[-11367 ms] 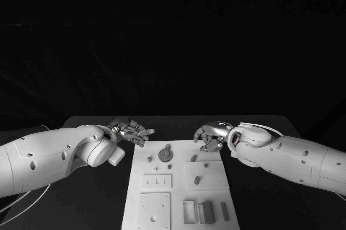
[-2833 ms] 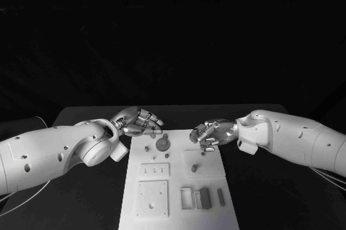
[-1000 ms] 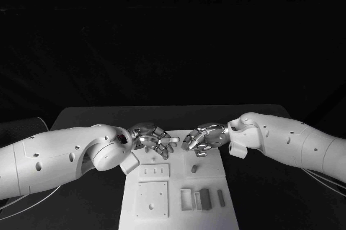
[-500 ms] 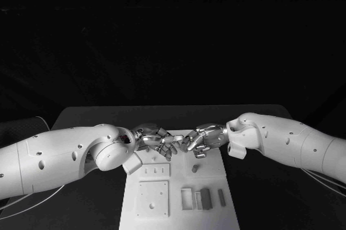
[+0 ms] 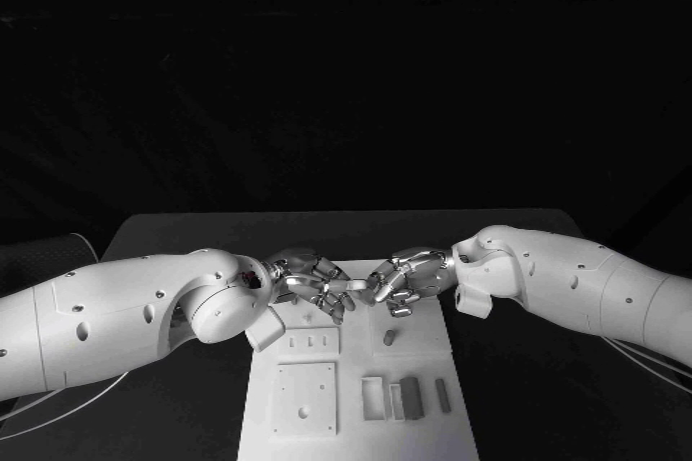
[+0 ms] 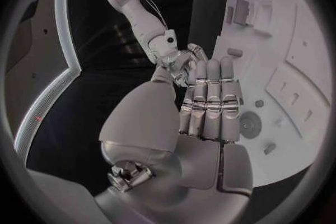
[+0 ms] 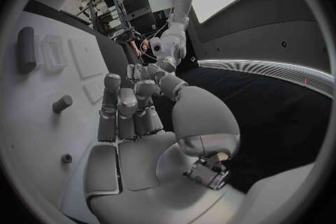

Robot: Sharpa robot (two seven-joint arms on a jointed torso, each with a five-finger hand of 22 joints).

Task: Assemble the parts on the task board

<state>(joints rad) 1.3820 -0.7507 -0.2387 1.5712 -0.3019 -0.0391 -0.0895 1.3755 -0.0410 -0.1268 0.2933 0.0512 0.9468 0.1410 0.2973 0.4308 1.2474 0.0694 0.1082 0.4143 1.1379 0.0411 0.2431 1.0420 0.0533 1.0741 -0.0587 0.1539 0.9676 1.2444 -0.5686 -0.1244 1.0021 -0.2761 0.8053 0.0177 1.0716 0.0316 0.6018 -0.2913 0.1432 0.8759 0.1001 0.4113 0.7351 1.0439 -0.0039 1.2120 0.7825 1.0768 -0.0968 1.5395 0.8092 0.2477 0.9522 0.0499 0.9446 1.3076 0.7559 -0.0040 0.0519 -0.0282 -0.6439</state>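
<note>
Left wrist view shows a round gear (image 6: pixel 248 121) beside the fingers (image 6: pixel 210 98).

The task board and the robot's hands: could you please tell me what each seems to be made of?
The task board looks like matt white plastic, even and glare-free, though painted metal is possible. The left hand and right hand look like silvery brushed metal, with soft highlights along the fingers.

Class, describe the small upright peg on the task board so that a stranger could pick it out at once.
Start from the white task board in the middle of the black table. Just in front of the right hand lies a raised square plate, and the peg stands in it. It is short, dark and stands alone, unlike the long bars lying side by side at the near end.
</note>
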